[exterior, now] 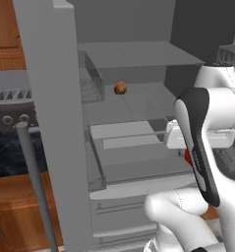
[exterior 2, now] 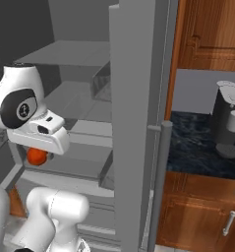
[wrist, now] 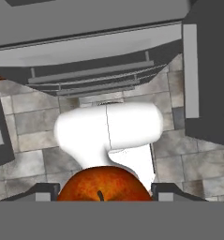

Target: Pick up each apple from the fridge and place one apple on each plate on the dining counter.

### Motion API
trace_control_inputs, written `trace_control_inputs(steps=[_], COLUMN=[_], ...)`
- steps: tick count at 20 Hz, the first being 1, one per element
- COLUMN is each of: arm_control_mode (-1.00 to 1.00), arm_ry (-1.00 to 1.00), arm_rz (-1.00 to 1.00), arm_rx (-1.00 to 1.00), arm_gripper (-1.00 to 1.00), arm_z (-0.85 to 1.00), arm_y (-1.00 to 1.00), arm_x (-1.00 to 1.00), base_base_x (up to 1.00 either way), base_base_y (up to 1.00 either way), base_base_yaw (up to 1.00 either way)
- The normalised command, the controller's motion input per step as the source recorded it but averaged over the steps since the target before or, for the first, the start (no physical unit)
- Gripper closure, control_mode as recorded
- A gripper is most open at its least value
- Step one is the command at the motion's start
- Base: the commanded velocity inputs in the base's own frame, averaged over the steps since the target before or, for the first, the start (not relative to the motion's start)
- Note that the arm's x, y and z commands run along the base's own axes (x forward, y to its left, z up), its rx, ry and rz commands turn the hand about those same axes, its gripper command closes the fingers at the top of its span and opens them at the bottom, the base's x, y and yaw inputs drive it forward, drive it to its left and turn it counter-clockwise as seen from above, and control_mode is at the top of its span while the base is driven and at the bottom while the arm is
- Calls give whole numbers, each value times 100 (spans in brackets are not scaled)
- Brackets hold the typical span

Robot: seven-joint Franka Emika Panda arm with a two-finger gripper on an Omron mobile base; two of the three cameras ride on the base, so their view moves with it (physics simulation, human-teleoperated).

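The grey fridge point(exterior: 138, 54) stands open in front of me, shelves and drawers showing. An orange-red apple point(exterior: 120, 88) rests on a middle shelf, apart from my hand. My gripper point(wrist: 104, 193) is shut on the deep red apple point(wrist: 103, 182), which sits between the two fingertips point(wrist: 44, 192). The held apple point(exterior 2: 36, 156) hangs under the white hand in front of the lower shelves, and shows as a red sliver point(exterior: 188, 158) behind the forearm. In the hand view it hangs over the tiled floor. The plates and the dining counter are out of view.
The fridge's open doors point(exterior: 50, 123) point(exterior 2: 133, 123) flank the arm, each with a long bar handle point(exterior 2: 161, 182). A toaster point(exterior: 11, 96) stands on the dark counter to the left, a coffee machine point(exterior 2: 227, 123) on the dark counter to the right, with wood cabinets point(exterior 2: 202, 211) below.
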Motion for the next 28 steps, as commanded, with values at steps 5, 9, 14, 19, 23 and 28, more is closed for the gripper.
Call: trace_control_inputs(steps=[5, 9, 14, 19, 23, 28], arm_control_mode=[100, 100, 100, 100, 100, 100], arm_ry=[0, 0, 0, 0, 0, 0], arm_rz=[0, 0, 0, 0, 0, 0], arm_rx=[0, 0, 0, 0, 0, 0], arm_gripper=[100, 100, 100, 100, 100, 100], arm_z=[0, 0, 0, 0, 0, 0], arm_y=[0, 0, 0, 0, 0, 0], arm_x=[0, 0, 0, 0, 0, 0], base_base_x=[-73, -68, -91, -59, -1, 23], base_base_y=[2, 32, 2, -37, -71, -42], base_base_yaw=[0, -13, -36, -60, -69, -68])
